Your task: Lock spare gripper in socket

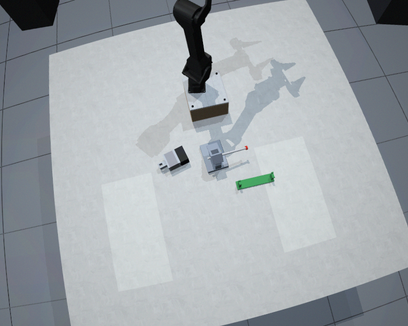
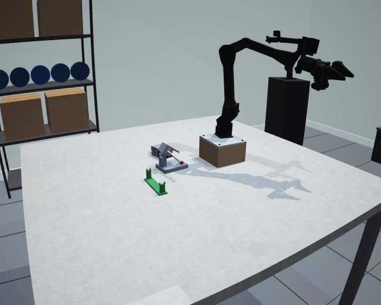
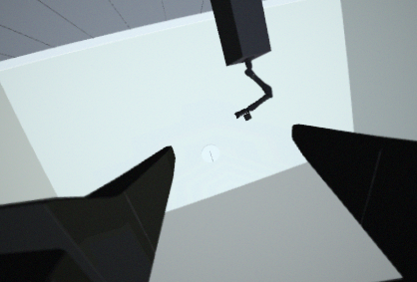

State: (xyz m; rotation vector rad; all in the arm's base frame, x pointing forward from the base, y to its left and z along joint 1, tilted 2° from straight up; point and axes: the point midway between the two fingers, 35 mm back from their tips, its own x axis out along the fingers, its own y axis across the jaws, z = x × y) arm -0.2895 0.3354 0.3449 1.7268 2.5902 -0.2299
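The lock pin, a thin pale rod with a red knob, runs through the grey socket of the mount. Its knob end sticks out on the side away from the spare gripper. The mount's base plate is flat on the table. The spare gripper, grey and black with a small spigot, lies beside the mount; the exterior view shows it partly hidden behind the socket. My gripper is open and empty, high up and far from them, outside the top view.
A green holder with two upright ends lies on the table near the mount, on the pin's knob side. My arm stands on a brown box behind the mount. Shelves and dark pedestals stand beyond the table.
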